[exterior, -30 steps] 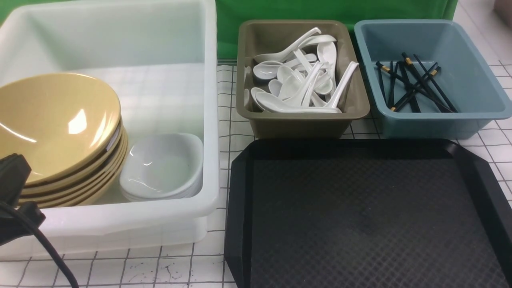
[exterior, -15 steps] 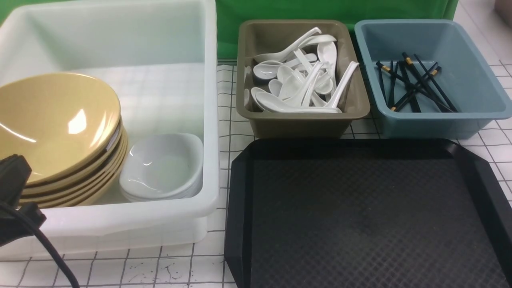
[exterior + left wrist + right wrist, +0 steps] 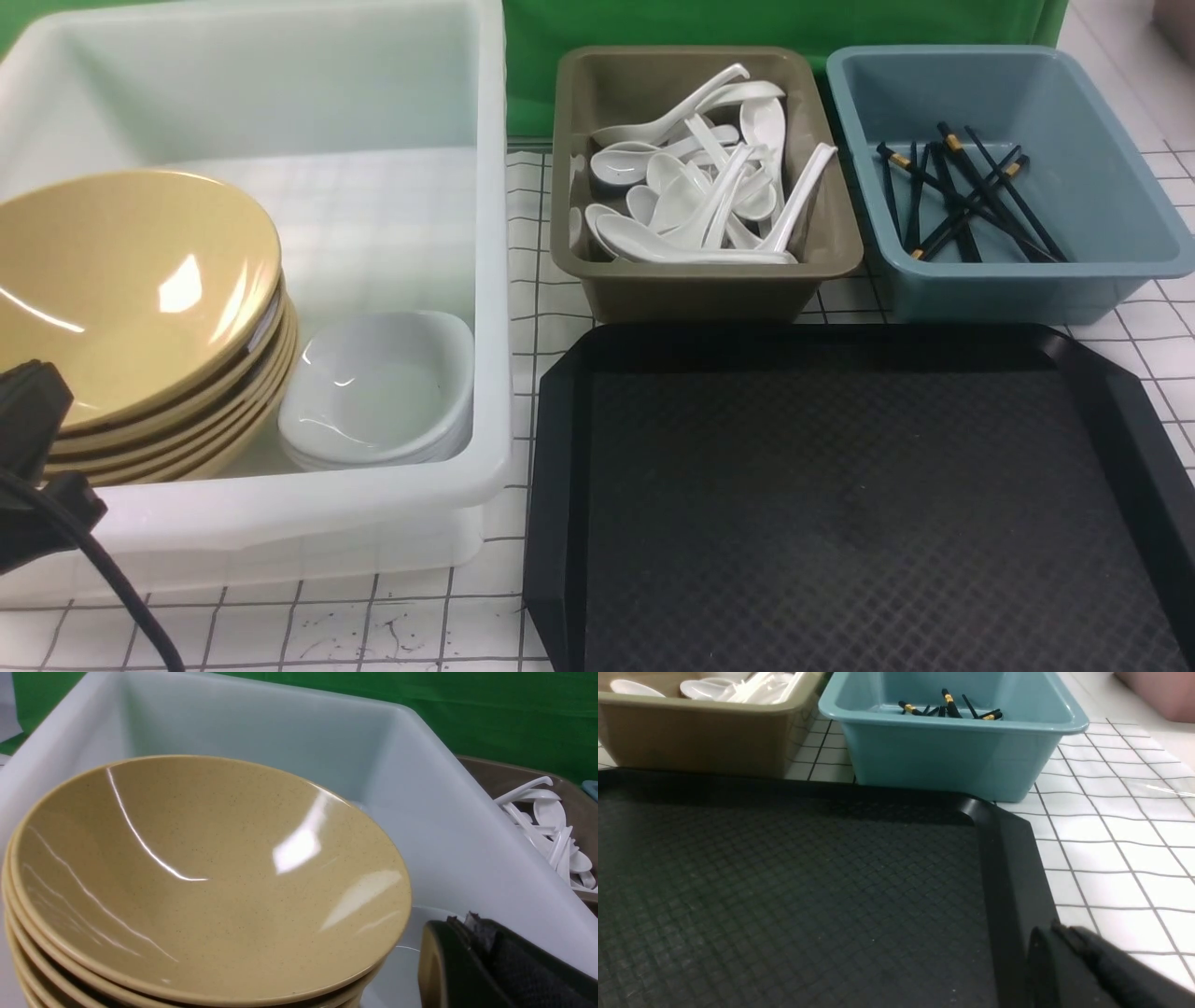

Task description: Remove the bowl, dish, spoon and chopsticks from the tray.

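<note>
The black tray (image 3: 840, 523) lies at the front right, and nothing rests on its textured surface (image 3: 784, 882). The yellow bowl (image 3: 121, 280) tops a stack of like bowls in the white tub, with the white dish (image 3: 383, 383) beside it on other dishes. White spoons (image 3: 695, 187) are piled in the olive bin. Black chopsticks (image 3: 962, 196) lie in the blue bin. My left gripper (image 3: 460, 921) is shut and empty, just off the bowl stack's rim (image 3: 196, 872). My right gripper (image 3: 1057, 931) is shut and empty over the tray's right rim.
The white tub (image 3: 485, 280) fills the left side. The olive bin (image 3: 691, 289) and the blue bin (image 3: 1008, 289) stand behind the tray. A black cable (image 3: 121, 597) hangs from my left arm at the front left. The tabletop is white with a grid.
</note>
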Robot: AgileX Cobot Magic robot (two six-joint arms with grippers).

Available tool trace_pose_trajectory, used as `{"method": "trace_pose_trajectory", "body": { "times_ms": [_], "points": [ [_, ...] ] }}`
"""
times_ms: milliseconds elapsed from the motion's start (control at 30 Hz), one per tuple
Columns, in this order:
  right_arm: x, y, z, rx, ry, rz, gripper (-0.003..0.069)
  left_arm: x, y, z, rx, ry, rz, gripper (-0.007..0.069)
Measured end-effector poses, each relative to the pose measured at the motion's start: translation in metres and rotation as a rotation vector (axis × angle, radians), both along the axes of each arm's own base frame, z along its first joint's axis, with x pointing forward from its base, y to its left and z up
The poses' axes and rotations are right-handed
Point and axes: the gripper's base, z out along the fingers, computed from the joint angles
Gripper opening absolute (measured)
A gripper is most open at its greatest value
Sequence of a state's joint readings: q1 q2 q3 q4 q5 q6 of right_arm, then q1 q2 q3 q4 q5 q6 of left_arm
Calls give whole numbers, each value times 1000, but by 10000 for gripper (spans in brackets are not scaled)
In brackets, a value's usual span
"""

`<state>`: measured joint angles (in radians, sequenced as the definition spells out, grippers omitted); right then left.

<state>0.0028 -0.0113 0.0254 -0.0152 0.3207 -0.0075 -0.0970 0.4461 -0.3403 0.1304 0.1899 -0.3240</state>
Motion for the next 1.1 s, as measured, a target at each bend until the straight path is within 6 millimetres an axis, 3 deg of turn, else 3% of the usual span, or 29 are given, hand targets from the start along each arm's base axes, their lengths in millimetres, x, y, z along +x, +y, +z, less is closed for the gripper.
{"method": "trace_pose_trajectory", "body": {
  "times_ms": [133, 433, 567, 700, 1100],
  "points": [
    [0, 0, 0, 1, 2, 0, 38, -4, 0, -8, 6, -29, -6, -6],
    [0, 0, 0, 1, 2, -1, 41, -44, 4, -67, 10, -254, 0, -6],
    [0, 0, 0, 1, 1, -1, 45, -45, 6, -82, -14, -183, 42, -6],
    [0, 0, 0, 1, 1, -1, 47, -47, 3, -100, -16, 24, 19, -6],
    [0, 0, 0, 1, 1, -1, 55, -47, 3, -103, 25, 50, 2, -6]
  ]
}}
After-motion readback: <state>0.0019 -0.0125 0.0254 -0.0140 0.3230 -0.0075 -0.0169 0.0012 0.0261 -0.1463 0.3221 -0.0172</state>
